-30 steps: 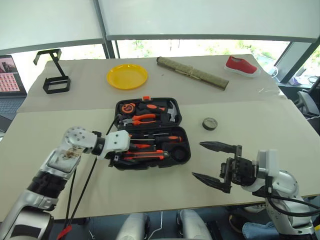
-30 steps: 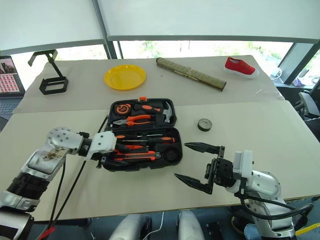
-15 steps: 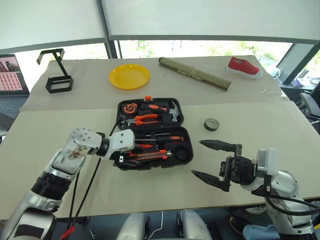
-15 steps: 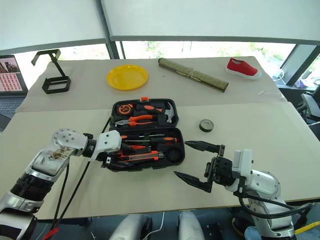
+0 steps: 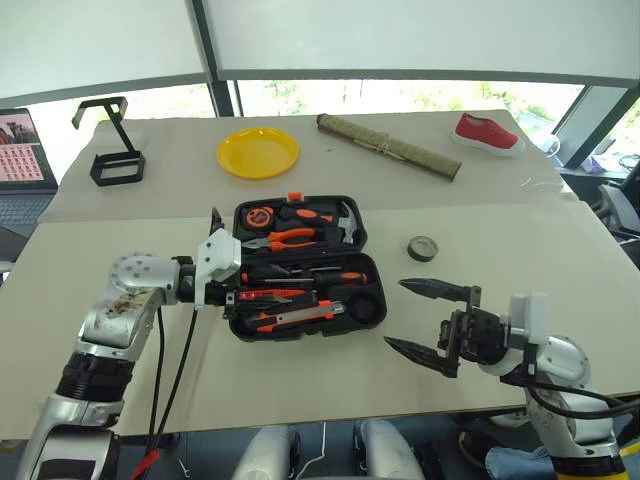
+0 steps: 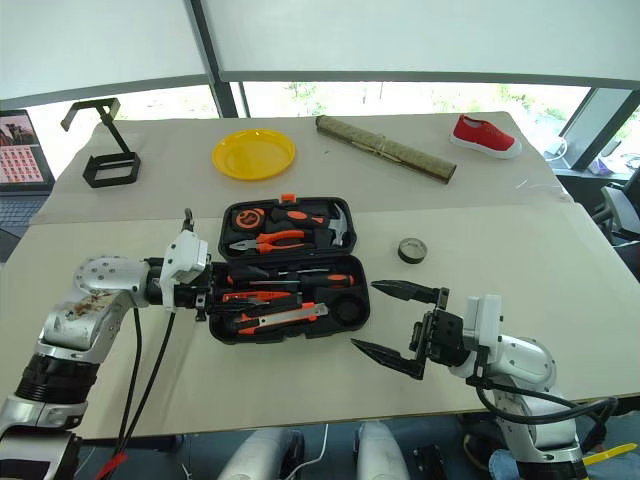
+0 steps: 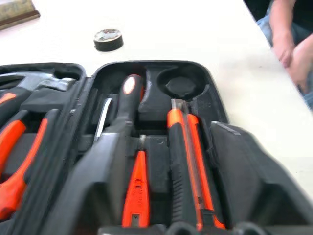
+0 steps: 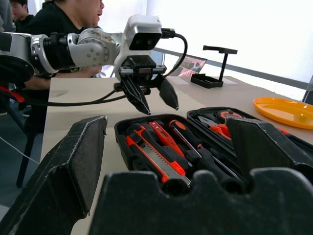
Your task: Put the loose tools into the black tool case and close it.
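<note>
Moulded black plastic forms the two-half hinged tool case (image 5: 305, 270), which lies open near the middle of the beige tabletop (image 5: 500, 240), a small orange latch on its far rim. Its near half holds an orange-and-black-handled screwdriver (image 5: 335, 277), a slim all-orange tester screwdriver (image 5: 283, 294) and a black-and-orange utility knife (image 5: 295, 317) with a ribbed body, each lying in a shaped slot; a round recess at its right end is bare. The far half carries orange-handled pliers (image 5: 285, 238), a steel hammer (image 5: 345, 222) and a round tape measure (image 5: 257, 215).

A small dark tape roll (image 5: 421, 247), a flat ring with a glossy top, lies loose just right of the case.

The left gripper (image 8: 151, 95) hovers over the case's left end, its tapered black fingers parted with nothing between them. The right gripper (image 5: 425, 320) hangs off the case's near right corner, toward the table's near edge, fingers spread wide and empty, the tape roll beyond it.
</note>
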